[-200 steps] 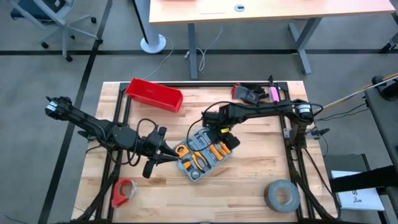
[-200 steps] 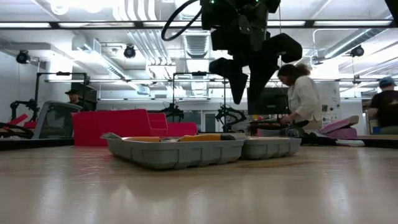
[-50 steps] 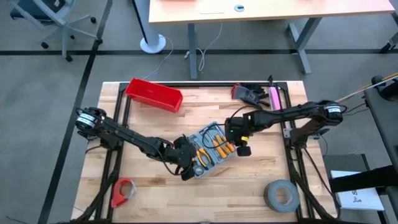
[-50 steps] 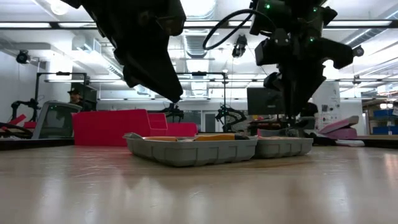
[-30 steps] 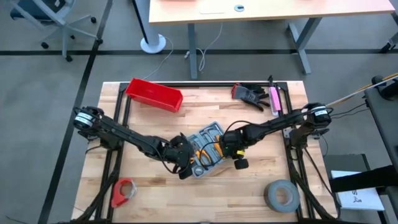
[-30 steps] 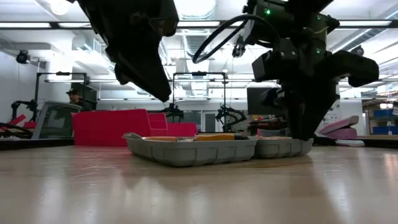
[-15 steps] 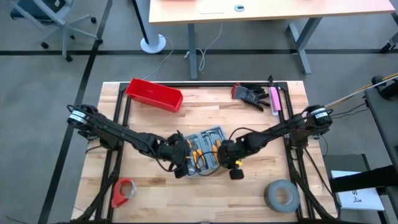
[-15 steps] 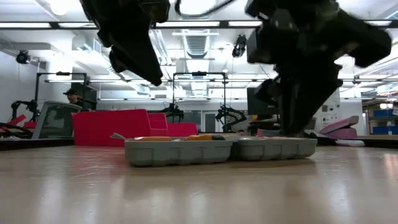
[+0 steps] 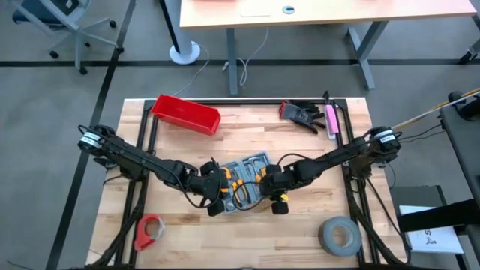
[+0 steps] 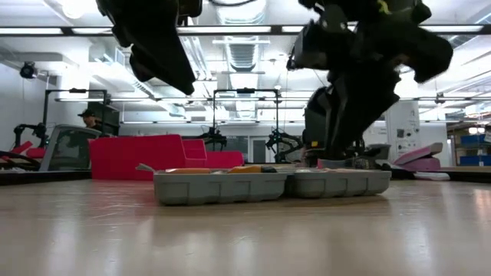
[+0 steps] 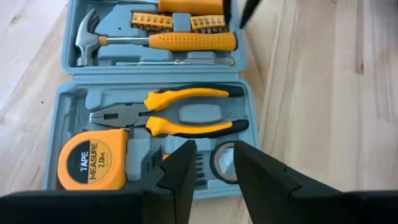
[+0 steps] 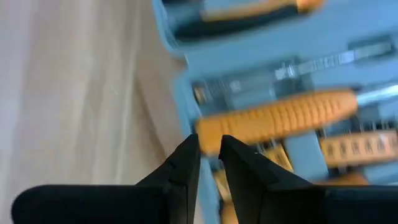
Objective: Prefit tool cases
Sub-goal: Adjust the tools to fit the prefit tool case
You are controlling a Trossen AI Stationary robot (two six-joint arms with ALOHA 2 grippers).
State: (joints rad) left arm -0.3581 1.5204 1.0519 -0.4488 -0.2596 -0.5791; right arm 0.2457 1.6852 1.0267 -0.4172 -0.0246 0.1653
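The grey-blue tool case (image 9: 246, 178) lies open and flat on the table, both halves (image 10: 268, 184) resting on their backs. The left wrist view shows a hammer, pliers, a yellow tape measure and bits in its recesses (image 11: 155, 106). My left gripper (image 9: 219, 196) hangs open above the case's near-left part (image 11: 213, 152), well clear of it in the low view (image 10: 180, 80). My right gripper (image 9: 268, 191) is low at the case's right half (image 10: 330, 153). Its fingers stand a narrow gap apart by the hammer's orange handle (image 12: 209, 142). My right gripper comes down slanting from the right onto the rim of the case's right half (image 10: 337, 170), beside the hammer's orange handle (image 12: 280, 118). I cannot tell whether its fingertips touch the case. The case lies flat on the table.
A red bin (image 9: 186, 114) sits at the far left. Black gloves (image 9: 301, 112) and a pink item (image 9: 330, 115) lie at the far right. A grey tape roll (image 9: 339, 236) and a red tape holder (image 9: 150, 231) lie near the near edge. People are in the room behind.
My right gripper has moved toward the table's near edge, low along the case's right half. The case has turned about and slid a little left, and now lies squarer to the near edge. My left gripper has moved a little right and come down.
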